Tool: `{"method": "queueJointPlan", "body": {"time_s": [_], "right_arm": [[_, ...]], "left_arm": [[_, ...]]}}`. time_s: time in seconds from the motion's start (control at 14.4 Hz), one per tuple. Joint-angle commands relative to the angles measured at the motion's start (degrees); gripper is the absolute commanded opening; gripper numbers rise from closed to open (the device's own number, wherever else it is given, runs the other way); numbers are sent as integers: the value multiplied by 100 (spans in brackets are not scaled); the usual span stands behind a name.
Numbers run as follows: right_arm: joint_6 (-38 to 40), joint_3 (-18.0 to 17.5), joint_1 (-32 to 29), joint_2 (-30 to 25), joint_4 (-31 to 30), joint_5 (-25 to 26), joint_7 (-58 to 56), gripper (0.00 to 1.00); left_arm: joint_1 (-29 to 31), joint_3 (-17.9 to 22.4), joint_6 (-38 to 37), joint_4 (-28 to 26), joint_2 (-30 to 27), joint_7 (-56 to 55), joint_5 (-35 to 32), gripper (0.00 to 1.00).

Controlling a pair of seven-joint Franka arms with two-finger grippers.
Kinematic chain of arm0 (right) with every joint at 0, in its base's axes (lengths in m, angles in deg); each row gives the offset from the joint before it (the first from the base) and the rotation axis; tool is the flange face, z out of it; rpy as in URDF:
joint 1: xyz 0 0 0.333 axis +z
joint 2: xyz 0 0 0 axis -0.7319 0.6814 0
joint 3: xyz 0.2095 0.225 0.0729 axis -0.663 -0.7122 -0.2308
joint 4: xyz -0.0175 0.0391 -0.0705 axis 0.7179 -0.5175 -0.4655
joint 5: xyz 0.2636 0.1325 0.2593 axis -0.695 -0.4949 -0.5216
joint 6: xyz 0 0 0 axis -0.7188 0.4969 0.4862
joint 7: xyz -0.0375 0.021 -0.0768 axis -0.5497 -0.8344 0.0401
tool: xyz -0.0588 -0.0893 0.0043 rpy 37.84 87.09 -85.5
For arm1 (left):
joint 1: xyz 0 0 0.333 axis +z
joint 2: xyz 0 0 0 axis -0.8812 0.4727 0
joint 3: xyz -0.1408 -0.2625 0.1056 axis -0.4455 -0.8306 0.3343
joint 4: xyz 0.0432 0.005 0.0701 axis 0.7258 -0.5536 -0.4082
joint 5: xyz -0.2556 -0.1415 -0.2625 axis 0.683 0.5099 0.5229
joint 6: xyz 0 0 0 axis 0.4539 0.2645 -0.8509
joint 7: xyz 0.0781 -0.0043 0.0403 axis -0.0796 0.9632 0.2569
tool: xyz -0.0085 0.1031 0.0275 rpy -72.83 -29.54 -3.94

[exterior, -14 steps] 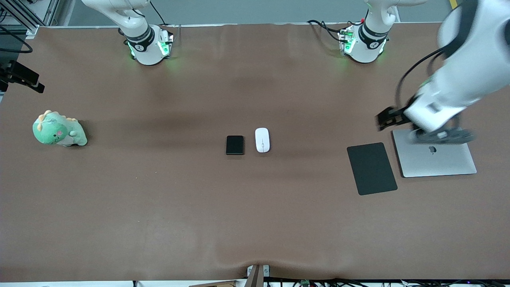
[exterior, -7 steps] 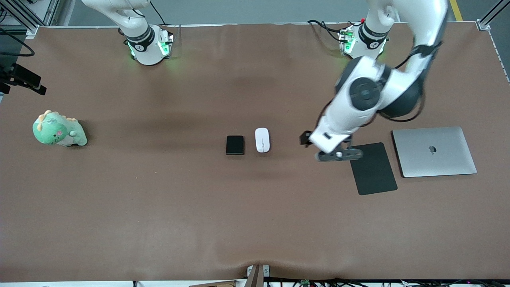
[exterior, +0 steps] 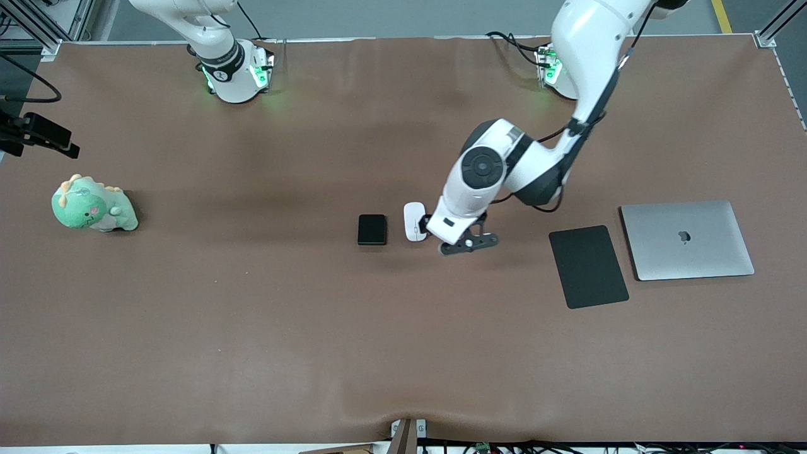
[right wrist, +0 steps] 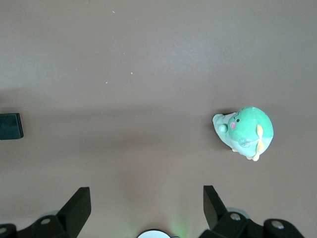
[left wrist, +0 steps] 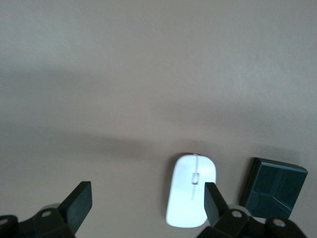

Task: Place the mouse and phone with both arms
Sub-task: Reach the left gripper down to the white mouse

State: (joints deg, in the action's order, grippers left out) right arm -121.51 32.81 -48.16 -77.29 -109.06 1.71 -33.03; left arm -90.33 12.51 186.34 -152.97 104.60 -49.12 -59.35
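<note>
Green dinosaur plush (exterior: 93, 205) near the right arm's end of the table (exterior: 252, 328), well apart from everything else; also seen in the right wrist view (right wrist: 245, 131). Right gripper (right wrist: 147, 208) up over bare table near its own base, fingers (right wrist: 79, 206) spread wide, nothing between them; that arm waits. Phone (exterior: 371, 229) flat near mid-table, mouse (exterior: 413, 221) just beside it toward the left arm's end, small gap between, not touching. Both also in the left wrist view: mouse (left wrist: 190, 197), phone (left wrist: 274, 188). Left gripper (exterior: 449, 236) low over the table right beside the mouse, on the side away from the phone, arm partly covering the mouse's edge. Fingers (left wrist: 79, 206) wide apart, holding nothing; one fingertip overlaps the mouse's edge in the wrist view, contact can't be told. Black mouse pad (exterior: 588, 266) and closed silver laptop (exterior: 687, 239) side by side toward the left arm's end, small gap between them.
</note>
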Motion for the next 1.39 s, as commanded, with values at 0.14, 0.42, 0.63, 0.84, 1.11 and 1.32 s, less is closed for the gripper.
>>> {"method": "queueJointPlan", "body": {"time_s": [0.14, 0.42, 0.63, 0.84, 1.11, 1.32], "right_arm": [[-3, -97, -179, 361, 132, -118, -131, 100], [-170, -106, -109, 634, 149, -118, -131, 100], [-223, -132, -47, 959, 167, -109, -131, 100], [-381, -150, 128, 1223, 158, -118, -122, 100], [-671, -150, 638, 1346, 140, -223, -17, 100], [-759, -150, 928, 1452, 123, -539, 649, 100]], "left_arm": [[-415, 59, 619, 127, 550, -519, -133, 100], [-635, 103, 751, 127, 770, -590, -125, 100], [-680, 112, 1059, 144, 910, -696, -125, 100], [-776, 130, 1095, 180, 1025, -696, -142, 100], [-715, 130, 1007, 153, 973, -810, -485, 68], [-566, 173, 604, 188, 806, -775, -642, 47]]}}
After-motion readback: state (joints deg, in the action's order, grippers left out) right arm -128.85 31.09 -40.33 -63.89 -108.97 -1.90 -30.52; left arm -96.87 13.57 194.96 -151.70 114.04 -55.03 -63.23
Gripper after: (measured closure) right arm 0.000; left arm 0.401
